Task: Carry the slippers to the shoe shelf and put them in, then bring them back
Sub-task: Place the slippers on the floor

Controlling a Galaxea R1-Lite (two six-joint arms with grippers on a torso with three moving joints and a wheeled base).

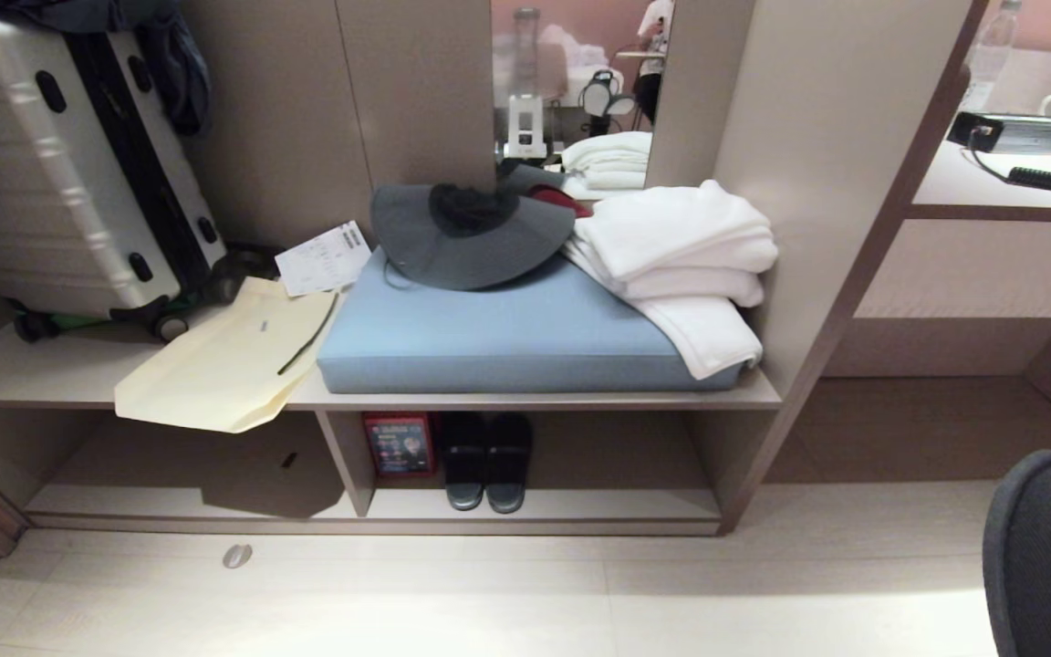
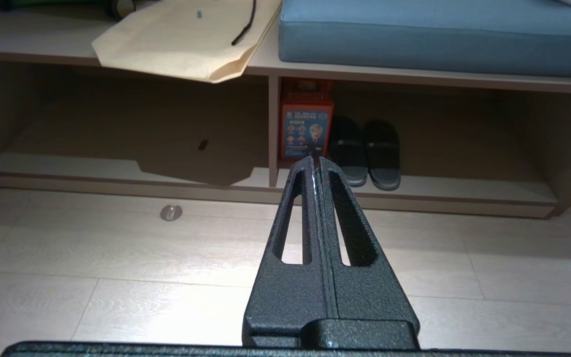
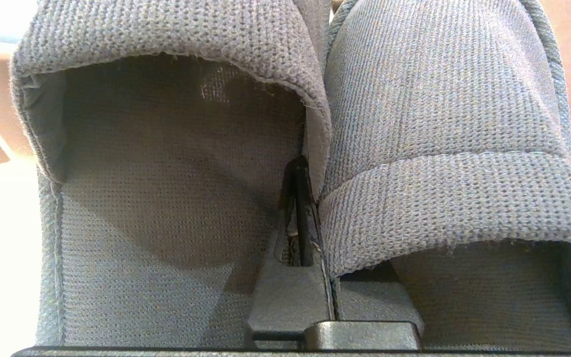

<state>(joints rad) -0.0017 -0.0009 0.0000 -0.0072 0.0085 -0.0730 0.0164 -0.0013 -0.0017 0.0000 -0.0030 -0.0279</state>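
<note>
Slippers (image 3: 176, 188) side by side, pinched at inner edges by clenched right end effector (image 3: 299, 178). Ahead, shoe shelf (image 1: 598, 504) holding a dark pair (image 1: 486, 461) beside upright red box (image 1: 398, 443). Left end effector (image 2: 314, 161) clenched, empty.

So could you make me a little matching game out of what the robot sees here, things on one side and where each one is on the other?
Things:
1. hat
2. white towels
3. dark slippers
4. grey knit slippers

Places:
A. pinched in the right gripper
B. in the shoe shelf, beside the red box
C. on the back part of the blue cushion
D. on the right end of the blue cushion, draped over its edge

Pairs: 1-C, 2-D, 3-B, 4-A
</note>
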